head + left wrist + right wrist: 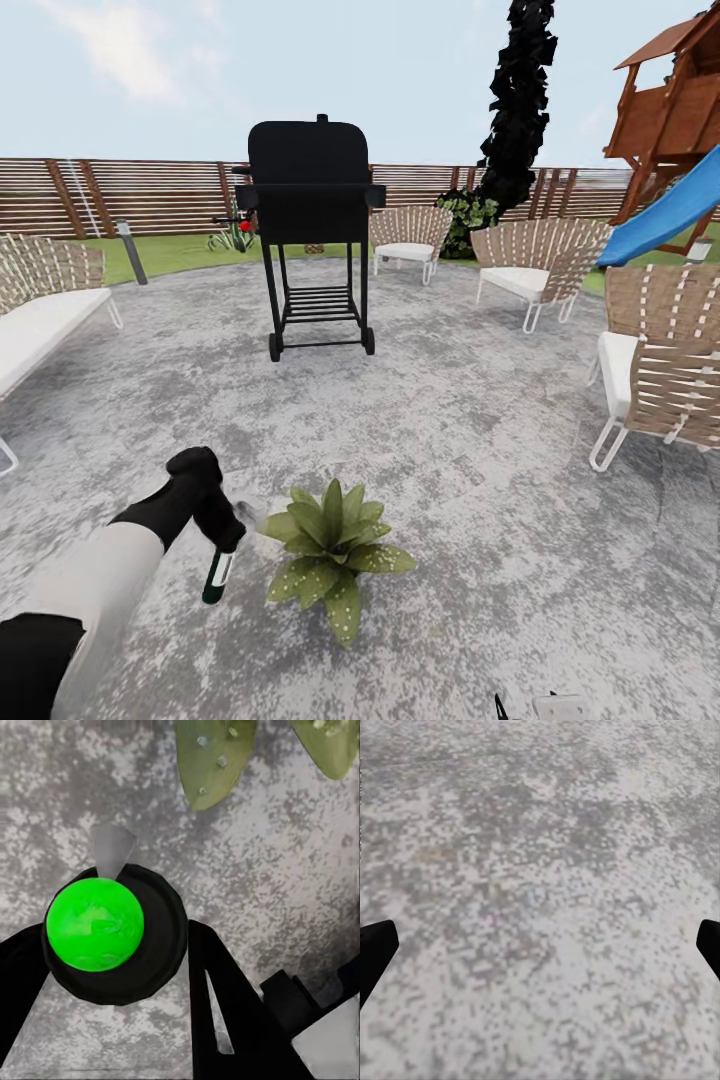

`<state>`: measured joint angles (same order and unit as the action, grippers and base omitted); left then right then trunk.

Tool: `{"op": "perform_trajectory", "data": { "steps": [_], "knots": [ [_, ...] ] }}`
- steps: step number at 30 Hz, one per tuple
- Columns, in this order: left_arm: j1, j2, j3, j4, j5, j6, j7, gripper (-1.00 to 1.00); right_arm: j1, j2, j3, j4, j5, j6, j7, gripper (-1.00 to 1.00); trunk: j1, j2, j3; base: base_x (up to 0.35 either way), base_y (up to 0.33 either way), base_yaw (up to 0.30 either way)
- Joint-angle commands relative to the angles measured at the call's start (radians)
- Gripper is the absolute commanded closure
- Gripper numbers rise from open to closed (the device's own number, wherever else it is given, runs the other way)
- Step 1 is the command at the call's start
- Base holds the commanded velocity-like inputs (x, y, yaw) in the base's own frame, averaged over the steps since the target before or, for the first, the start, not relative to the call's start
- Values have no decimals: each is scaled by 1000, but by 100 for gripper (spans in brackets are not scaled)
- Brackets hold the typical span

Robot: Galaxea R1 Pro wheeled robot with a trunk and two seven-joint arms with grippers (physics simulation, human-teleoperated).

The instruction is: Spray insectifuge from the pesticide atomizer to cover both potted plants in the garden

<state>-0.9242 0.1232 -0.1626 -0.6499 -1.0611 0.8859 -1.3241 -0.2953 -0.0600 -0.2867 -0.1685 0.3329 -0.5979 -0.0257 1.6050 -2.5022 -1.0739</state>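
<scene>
On the grey stone patio [450, 440] of the garden, one potted plant [330, 555] spreads broad green leaves just in front of me. Whitish insectifuge specks [345, 620] dot its nearer leaves, and speckled leaves [214, 757] also show in the left wrist view. My left gripper [222, 520] hangs just left of the plant, shut on the pesticide atomizer [217, 577], whose dark green body points downward. In the left wrist view the atomizer's round bright green end [94, 926] sits between the black fingers [225, 997], with a pale grey spray cone [112, 847] beyond it. My right gripper [540, 945] is open over bare patio stone.
A black wheeled grill [310, 230] stands mid-patio ahead. Wicker chairs [530, 270] ring the right side, and a white-cushioned wicker seat [40, 320] is at the left. A brown slat fence [150, 195], a lawn strip [170, 250] and a blue slide [665, 220] lie beyond.
</scene>
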Motion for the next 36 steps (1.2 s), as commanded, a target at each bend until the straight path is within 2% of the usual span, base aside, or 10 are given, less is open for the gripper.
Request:
{"op": "perform_trajectory", "data": {
  "steps": [1, 4, 7, 8, 10, 14, 18, 23, 32, 36],
  "knots": [
    [-23, 0, -3, -2, -62, 8, -75, 100, -1, 0, -6, 1, 11, -3, -3, -100, 0, 0, -1, 0, 0, 0],
    [-44, -7, -3, -12, -155, 3, -194, 100, -1, 0, -6, 1, 11, -3, -2, -100, 0, 0, -1, 0, 0, 0],
    [-45, -9, -4, -76, -182, -20, -233, 100, -1, 0, -6, 1, 11, -3, -2, -100, 0, 0, -1, 0, 0, 0],
    [-41, -10, -5, -106, -186, -59, -240, 100, -1, 0, -6, 1, 11, -3, -2, -100, 0, 0, -1, 0, 0, 0],
    [-39, -12, -4, -122, -188, -93, -247, 100, -1, 0, -6, 1, 11, -3, -2, -100, 0, 0, -1, 0, 0, 0],
    [-40, -19, -3, -131, -189, -109, -247, 100, -1, 0, -6, 1, 11, -3, -2, -100, 0, 0, -1, 0, 0, 0],
    [-46, -59, -8, -134, -191, -110, -247, 100, -1, 0, -6, 1, 11, -3, -2, -100, 0, 0, -1, 0, 0, 0],
    [-48, -83, -71, -134, -192, -101, -247, 100, -1, 0, -8, 1, 11, -3, -3, -100, 0, 0, -1, 0, 0, 0],
    [-49, -99, -128, -132, -195, -96, -247, 100, -1, 0, -6, 0, 11, -3, -2, -100, 0, 0, -1, 0, 0, -17],
    [-48, -99, -134, -132, -194, -96, -247, 100, -1, 0, -6, 1, 11, -3, -3, -100, 0, 0, -1, 0, 0, -235]
  ]
}}
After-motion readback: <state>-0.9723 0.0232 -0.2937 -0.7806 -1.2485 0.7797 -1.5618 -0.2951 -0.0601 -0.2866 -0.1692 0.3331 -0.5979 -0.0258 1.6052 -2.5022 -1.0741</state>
